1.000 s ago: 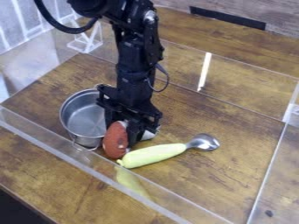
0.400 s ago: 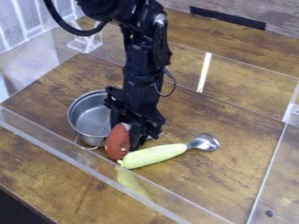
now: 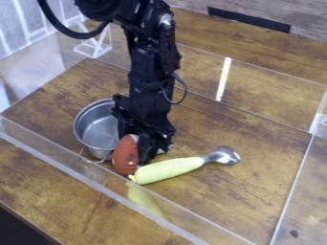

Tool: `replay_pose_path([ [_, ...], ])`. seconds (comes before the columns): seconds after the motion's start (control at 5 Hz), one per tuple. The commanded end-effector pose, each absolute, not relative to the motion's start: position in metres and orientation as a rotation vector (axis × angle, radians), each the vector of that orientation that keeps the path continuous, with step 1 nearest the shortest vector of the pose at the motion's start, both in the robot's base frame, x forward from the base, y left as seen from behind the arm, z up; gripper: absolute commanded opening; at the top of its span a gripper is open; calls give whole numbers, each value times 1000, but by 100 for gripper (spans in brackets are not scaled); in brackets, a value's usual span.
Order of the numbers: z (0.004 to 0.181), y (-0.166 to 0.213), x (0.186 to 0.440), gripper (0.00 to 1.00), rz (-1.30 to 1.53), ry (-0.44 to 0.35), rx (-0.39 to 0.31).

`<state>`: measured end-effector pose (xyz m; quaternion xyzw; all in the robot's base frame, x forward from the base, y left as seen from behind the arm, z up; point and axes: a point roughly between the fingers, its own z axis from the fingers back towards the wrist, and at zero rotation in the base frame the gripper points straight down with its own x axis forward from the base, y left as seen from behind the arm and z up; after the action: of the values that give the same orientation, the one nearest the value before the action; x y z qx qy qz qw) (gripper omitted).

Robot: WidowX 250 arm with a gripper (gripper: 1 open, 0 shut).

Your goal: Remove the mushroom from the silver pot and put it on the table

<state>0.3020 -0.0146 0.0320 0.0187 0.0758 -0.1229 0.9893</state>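
The mushroom (image 3: 124, 156), reddish-brown with a pale stem end, is down at table level just right of the silver pot (image 3: 84, 125). My gripper (image 3: 137, 147) points straight down and is shut on the mushroom, its black fingers (image 3: 151, 143) covering the right side. The pot's inside looks empty. The dark wooden table (image 3: 250, 120) stretches out to the right. I cannot tell whether the mushroom rests on the wood or hangs just above it.
A silver spoon (image 3: 185, 167) with a yellow-green handle lies just right of the mushroom, its bowl pointing right. Clear acrylic walls (image 3: 228, 78) border the tabletop, and the front wall runs close below the pot and the spoon.
The arm leaned a little to the right and came back. The mushroom stays in the gripper at the same spot beside the pot.
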Motion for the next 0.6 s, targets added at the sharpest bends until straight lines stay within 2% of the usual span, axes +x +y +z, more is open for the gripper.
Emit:
replay_pose_path([
  [0.0,47,-3,304,0,-189,113,40],
  [0.4,47,8,299,0,-118,129,35],
])
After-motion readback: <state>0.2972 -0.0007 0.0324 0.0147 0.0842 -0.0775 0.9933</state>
